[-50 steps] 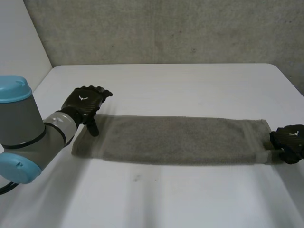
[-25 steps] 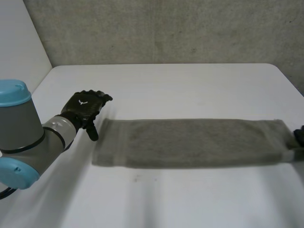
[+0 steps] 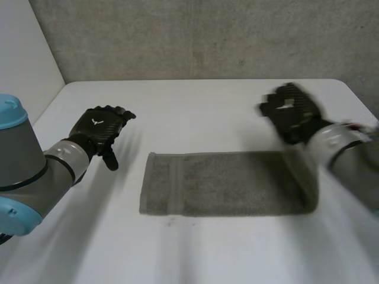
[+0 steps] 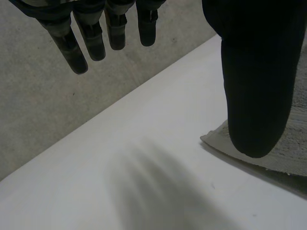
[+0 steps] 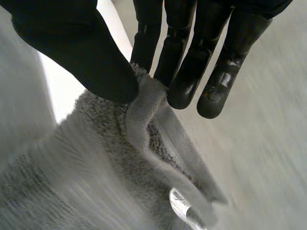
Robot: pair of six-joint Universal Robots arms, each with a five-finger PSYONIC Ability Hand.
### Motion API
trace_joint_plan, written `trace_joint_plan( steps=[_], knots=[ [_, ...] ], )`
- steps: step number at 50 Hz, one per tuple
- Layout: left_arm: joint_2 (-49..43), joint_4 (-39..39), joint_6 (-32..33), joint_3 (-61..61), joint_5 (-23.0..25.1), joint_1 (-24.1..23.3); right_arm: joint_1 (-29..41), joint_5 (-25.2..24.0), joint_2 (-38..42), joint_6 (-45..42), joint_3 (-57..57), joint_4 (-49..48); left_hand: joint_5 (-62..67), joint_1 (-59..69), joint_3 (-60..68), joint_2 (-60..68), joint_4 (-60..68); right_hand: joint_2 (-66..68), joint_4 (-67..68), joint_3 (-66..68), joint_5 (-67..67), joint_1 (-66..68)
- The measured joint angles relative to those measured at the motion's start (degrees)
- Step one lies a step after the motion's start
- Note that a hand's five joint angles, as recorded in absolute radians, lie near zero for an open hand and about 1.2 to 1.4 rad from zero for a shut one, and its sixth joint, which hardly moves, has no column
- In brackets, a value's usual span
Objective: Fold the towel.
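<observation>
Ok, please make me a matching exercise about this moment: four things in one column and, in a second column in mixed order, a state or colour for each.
Column one:
1. left robot hand
2. right robot hand
3. towel
4. table

Column two:
A. white, with the towel lying on it
B. pinches one end of the towel between thumb and fingers
C. grey, one end lifted off the table
D. open with straight fingers, beside the towel's free end, not touching it

Pairs: 1-D, 2-B, 3-C, 4-A.
</observation>
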Motion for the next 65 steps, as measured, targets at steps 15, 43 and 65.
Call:
trace_joint_plan(
  steps=[15,43,65],
  knots=[
    [0.81,0.78,-0.01,-1.15,-0.06,0.24,36.9,-0.71,20.62,-0.33,-6.59,-5.33,-0.09,-0.23,0.0,-0.07,-0.13,0.0,0.01,0.0,0.13,0.0],
    [-2.04,2.12,-4.73,2.15,-1.05,-11.54,15.63,4.3,5.55,23.91,0.25,4.04,-0.09,-0.08,0.13,0.19,0.03,-54.05,-55.29,-55.93,-52.68,-42.35],
    [-14.29,2.16,-6.34,3.49,-10.08,-16.32,0.22,-1.7,4.35,13.51,21.72,-7.12,0.05,-0.04,0.49,0.73,0.58,-4.85,-6.11,-6.37,-6.42,-5.47]
  ],
)
